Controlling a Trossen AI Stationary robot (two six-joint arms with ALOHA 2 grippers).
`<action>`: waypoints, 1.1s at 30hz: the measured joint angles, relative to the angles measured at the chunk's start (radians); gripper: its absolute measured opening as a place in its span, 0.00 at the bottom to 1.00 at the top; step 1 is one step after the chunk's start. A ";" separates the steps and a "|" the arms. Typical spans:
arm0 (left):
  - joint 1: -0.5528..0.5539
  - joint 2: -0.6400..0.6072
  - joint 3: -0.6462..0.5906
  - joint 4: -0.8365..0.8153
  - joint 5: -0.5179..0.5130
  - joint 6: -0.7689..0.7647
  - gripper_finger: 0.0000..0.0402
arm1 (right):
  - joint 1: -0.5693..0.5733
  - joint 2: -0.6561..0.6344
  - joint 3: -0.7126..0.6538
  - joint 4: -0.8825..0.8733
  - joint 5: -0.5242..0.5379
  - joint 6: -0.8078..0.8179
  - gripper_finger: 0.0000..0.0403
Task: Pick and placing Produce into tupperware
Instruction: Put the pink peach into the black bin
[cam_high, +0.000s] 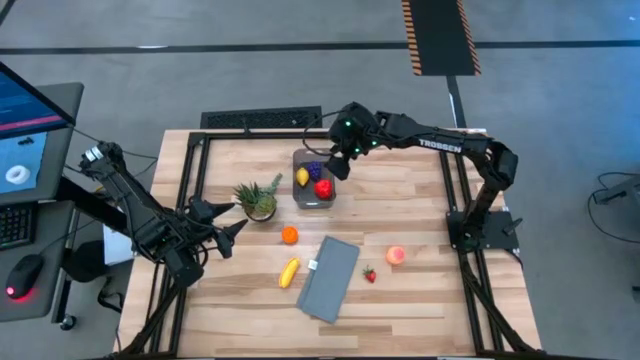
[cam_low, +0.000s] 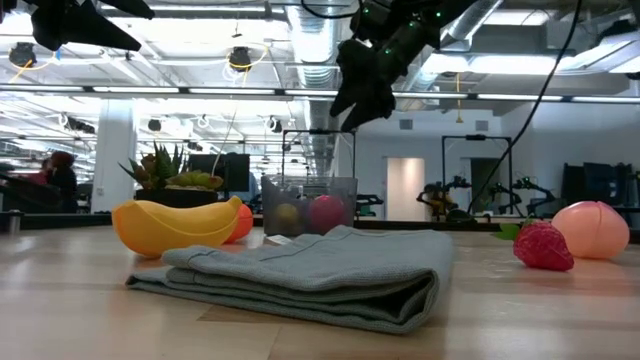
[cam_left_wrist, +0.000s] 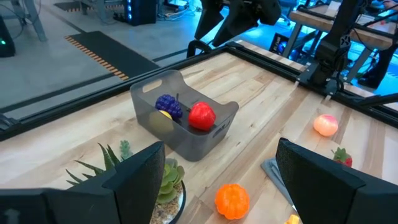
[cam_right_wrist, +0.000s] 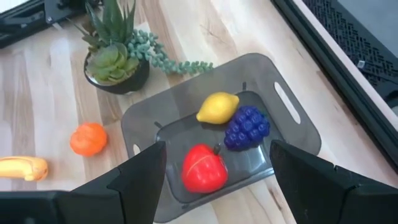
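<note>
Right end effector (cam_high: 335, 160) hangs released above the tupperware (cam_high: 313, 199); potted plant (cam_high: 258, 200) at its nine o'clock, folded cloth (cam_high: 330, 278) at six; left end effector (cam_high: 226, 222) released.

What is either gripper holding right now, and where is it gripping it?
Nothing is held. The right gripper hangs open above the tub, with no fruit between its fingers. The left gripper is open too, over bare table.

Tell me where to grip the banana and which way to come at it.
Grip the banana across its middle, coming straight down from above. It lies flat on the table beside the folded cloth, its long axis running roughly away from the front edge; set the fingers across the narrow width. The cloth side looks tight, so probably keep the fingers well clear of it.
</note>
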 joint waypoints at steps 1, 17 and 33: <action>0.000 0.000 0.000 0.000 0.000 0.000 0.73 | 0.000 0.000 0.000 -0.001 0.000 0.000 0.77; 0.000 0.000 0.000 0.002 0.000 -0.001 0.73 | 0.001 -0.017 0.000 -0.012 -0.019 0.028 0.77; 0.000 0.000 0.000 0.001 0.001 -0.002 0.73 | 0.001 -0.118 0.000 -0.024 -0.019 0.064 0.77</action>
